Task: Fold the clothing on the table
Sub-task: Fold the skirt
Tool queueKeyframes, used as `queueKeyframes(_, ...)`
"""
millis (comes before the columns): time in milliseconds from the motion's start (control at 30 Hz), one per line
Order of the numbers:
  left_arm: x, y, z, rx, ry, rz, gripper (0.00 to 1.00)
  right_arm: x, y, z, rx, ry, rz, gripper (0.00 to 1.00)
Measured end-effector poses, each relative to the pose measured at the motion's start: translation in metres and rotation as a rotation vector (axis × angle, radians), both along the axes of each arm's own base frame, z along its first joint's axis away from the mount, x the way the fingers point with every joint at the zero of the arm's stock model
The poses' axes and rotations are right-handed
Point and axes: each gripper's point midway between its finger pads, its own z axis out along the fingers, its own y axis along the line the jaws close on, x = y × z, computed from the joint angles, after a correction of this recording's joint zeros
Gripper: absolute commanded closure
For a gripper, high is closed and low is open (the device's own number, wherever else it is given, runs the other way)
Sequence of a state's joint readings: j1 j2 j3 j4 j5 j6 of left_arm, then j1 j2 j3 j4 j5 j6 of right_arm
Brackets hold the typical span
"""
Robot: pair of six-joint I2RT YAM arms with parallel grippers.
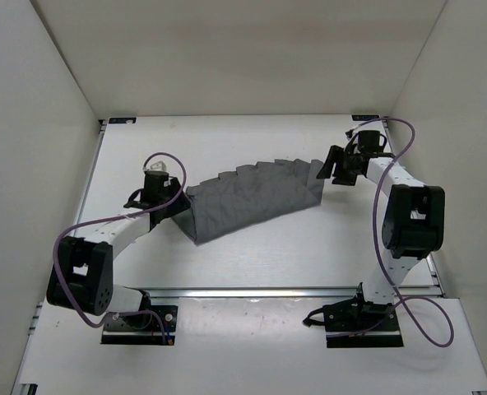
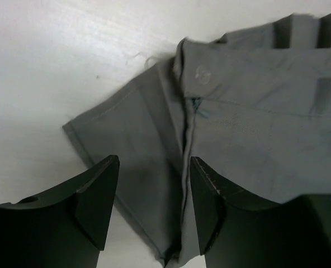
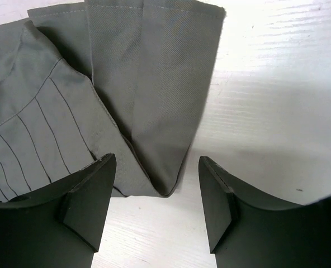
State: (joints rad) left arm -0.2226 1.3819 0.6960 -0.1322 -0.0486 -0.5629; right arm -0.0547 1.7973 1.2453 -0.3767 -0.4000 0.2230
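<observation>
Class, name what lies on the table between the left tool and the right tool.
The grey clothing fills the stretch from the left tool to the right tool, as the top view shows.

white table (image 1: 252,263), grey clothing (image 1: 252,202) lying bunched mid-table

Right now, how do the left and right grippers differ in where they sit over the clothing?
The left gripper faces the waist end of the clothing, with the button and zipper. The right gripper faces the opposite end, beside the pleats. The left gripper's gap shows mostly fabric, while the right gripper's shows a cloth corner and bare table. Both are open, gripping nothing.
</observation>
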Motion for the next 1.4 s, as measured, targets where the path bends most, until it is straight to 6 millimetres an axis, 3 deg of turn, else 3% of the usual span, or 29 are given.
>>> queueKeyframes(400, -0.038, 0.007, -0.035, 0.028, 0.131, 0.008, 0.36, 0.001, -0.002, -0.032, 0.007, 0.07, -0.022, 0.43)
queueKeyframes(633, -0.038, 0.008, -0.043, 0.034, 0.151, 0.019, 0.6, 0.001, -0.004, -0.036, 0.002, 0.075, -0.035, 0.45)
queueKeyframes(800, -0.038, 0.005, -0.047, 0.035, 0.156, 0.01, 0.79, 0.004, -0.003, -0.051, 0.015, 0.115, -0.039, 0.53)
queueKeyframes(833, -0.038, 0.004, -0.048, 0.035, 0.156, 0.007, 0.81, 0.007, -0.003, -0.051, 0.014, 0.112, -0.04, 0.6)
queueKeyframes(1000, -0.037, 0.003, -0.049, 0.033, 0.152, 0.004, 0.91, 0.015, -0.001, -0.055, 0.013, 0.114, -0.042, 0.68)
queueKeyframes(1100, -0.036, 0.003, -0.049, 0.032, 0.151, 0.004, 0.91, 0.022, -0.001, -0.057, 0.019, 0.114, -0.041, 0.8)
queueKeyframes(1200, -0.036, 0.002, -0.049, 0.03, 0.15, 0.002, 0.91, 0.031, 0.003, -0.059, 0.034, 0.111, -0.028, 1.0)
queueKeyframes(1400, -0.035, 0.001, -0.049, 0.026, 0.148, -0.003, 0.96, 0.036, 0.012, -0.059, 0.075, 0.116, 0.007, 1.0)
